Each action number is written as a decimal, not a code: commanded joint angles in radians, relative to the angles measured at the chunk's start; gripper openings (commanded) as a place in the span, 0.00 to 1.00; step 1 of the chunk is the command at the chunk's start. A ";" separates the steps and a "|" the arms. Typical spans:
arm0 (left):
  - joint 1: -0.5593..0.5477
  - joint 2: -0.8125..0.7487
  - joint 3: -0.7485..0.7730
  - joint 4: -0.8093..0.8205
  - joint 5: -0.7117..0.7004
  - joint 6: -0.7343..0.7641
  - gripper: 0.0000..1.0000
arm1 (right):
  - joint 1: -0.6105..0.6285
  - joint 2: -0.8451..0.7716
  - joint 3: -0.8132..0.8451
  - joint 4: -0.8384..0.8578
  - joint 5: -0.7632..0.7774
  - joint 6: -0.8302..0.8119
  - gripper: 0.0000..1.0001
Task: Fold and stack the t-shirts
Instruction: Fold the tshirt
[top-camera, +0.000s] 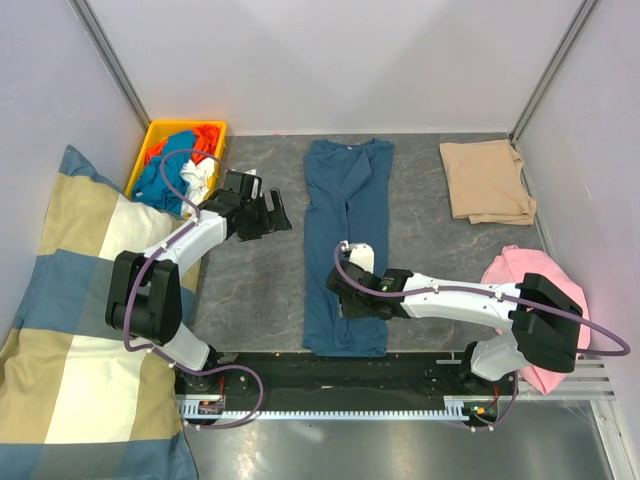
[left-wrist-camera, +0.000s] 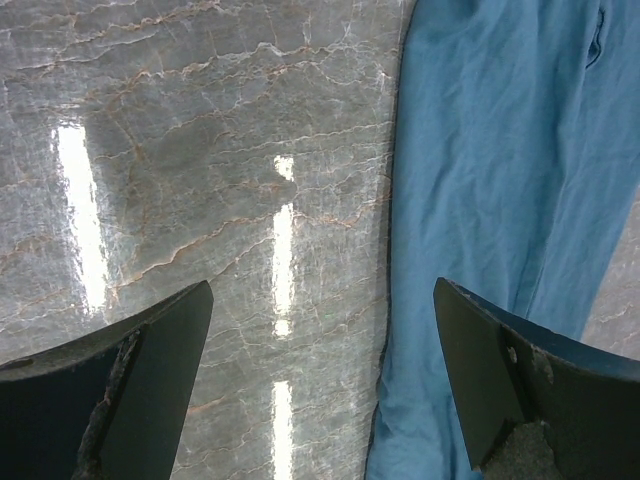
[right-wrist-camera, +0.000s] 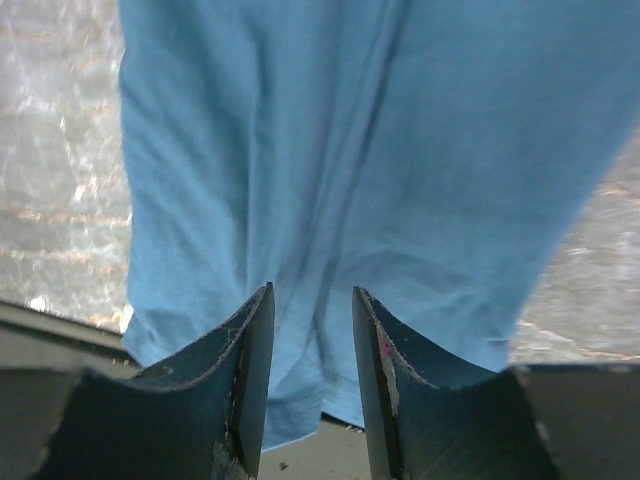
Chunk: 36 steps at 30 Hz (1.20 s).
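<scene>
One teal-blue shirt and one folded tan shirt on the bench — left hand spread wide, right hand narrowly parted over the teal.

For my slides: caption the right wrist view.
Right gripper, jaws slightly apart, over the near hem of the teal-blue t-shirt on the marbled table.

Grey marbled table carries a teal t-shirt, tan t-shirt and yellow bin.

One teal-blue t-shirt, one tan t-shirt, one pink garment, one yellow bin, one cushion and two arms show.
</scene>
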 joint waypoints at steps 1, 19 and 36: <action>0.001 -0.026 -0.001 0.038 0.006 -0.026 1.00 | 0.031 0.011 -0.018 0.051 -0.020 0.020 0.45; 0.001 -0.012 -0.004 0.040 0.012 -0.026 1.00 | 0.059 0.046 -0.073 0.134 -0.064 0.057 0.43; 0.001 0.003 -0.006 0.041 0.021 -0.029 1.00 | 0.067 -0.070 -0.113 0.055 -0.015 0.112 0.12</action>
